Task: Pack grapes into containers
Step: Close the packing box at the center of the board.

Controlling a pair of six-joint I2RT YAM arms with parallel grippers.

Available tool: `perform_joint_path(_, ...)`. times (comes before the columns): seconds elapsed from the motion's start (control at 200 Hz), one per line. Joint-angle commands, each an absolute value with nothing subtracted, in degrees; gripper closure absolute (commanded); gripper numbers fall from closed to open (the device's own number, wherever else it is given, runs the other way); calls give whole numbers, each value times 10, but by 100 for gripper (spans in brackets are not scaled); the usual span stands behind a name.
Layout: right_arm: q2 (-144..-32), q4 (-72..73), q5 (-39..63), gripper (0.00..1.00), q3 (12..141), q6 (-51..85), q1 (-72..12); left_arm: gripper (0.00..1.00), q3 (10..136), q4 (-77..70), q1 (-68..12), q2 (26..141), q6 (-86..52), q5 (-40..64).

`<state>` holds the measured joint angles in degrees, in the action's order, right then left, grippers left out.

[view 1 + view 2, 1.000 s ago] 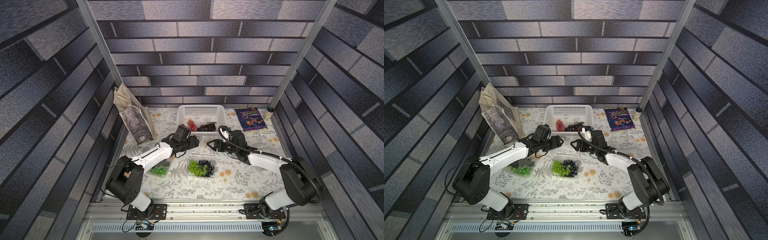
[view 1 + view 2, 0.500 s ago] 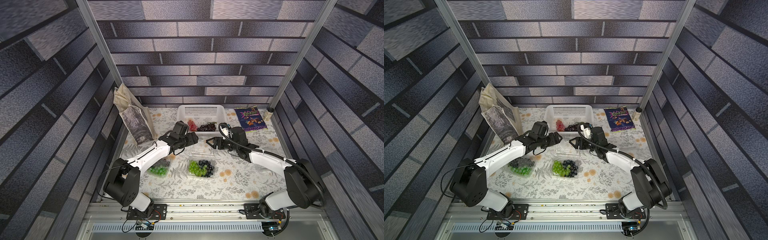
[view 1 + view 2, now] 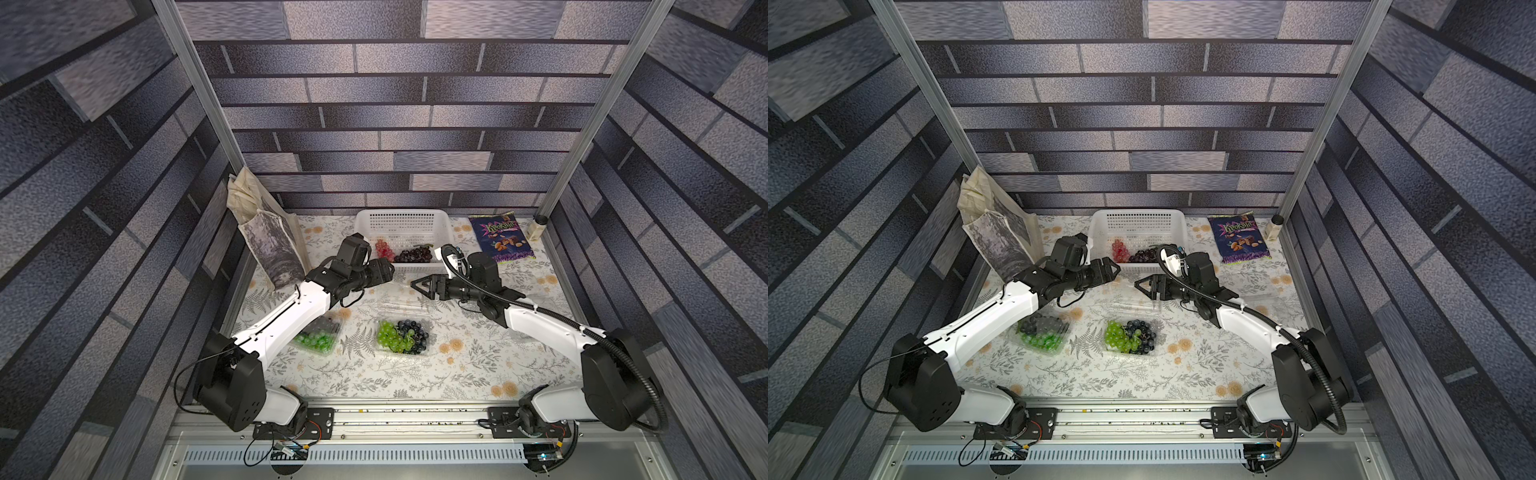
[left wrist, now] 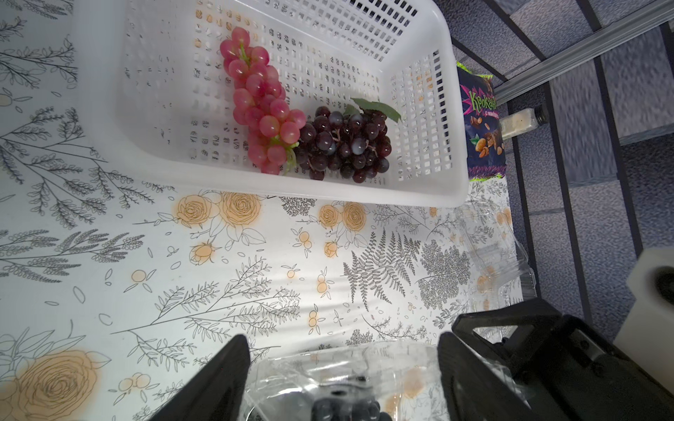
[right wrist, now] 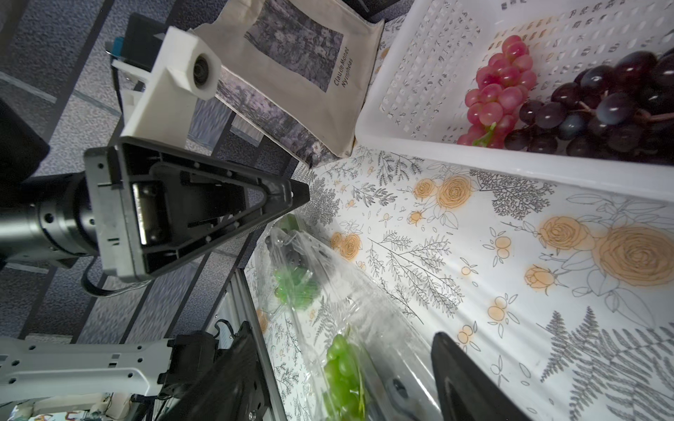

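In both top views a clear container (image 3: 402, 337) (image 3: 1130, 336) holding green and black grapes (image 3: 390, 336) sits mid-table, its lid (image 3: 400, 301) laid back toward the basket. A second container (image 3: 318, 337) with green and black grapes lies partly under my left arm. Red grapes (image 4: 259, 105) and dark purple grapes (image 4: 343, 142) lie in the white basket (image 4: 291, 189). My left gripper (image 3: 388, 271) (image 4: 341, 339) and right gripper (image 3: 417, 284) (image 5: 343, 333) hover open and empty above the lid, tips facing each other. A third, empty container (image 4: 488, 248) lies at the right.
A printed cloth bag (image 3: 270, 245) leans against the left wall. A purple snack packet (image 3: 500, 239) and a small jar (image 3: 536, 227) lie at the back right. The basket stands against the back wall, just beyond both grippers.
Both grippers have risen a little from the middle container's lid. Their jaws stand slightly wider.
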<state>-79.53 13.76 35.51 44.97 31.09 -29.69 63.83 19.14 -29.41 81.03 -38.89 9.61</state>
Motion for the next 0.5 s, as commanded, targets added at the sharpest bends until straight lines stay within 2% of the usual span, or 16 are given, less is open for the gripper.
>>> perform_joint_path(0.0, -767, 143, 378, 22, 427, 322, -309, 17, 656, 230, -307, 801, -363, 91)
perform_joint_path(0.27, -695, 35, 302, 26, 397, 289, -373, 21, 633, 268, -371, 789, -362, 63)
perform_joint_path(0.491, -620, -23, 236, 34, 348, 305, -406, 25, 583, 282, -414, 758, -387, 43)
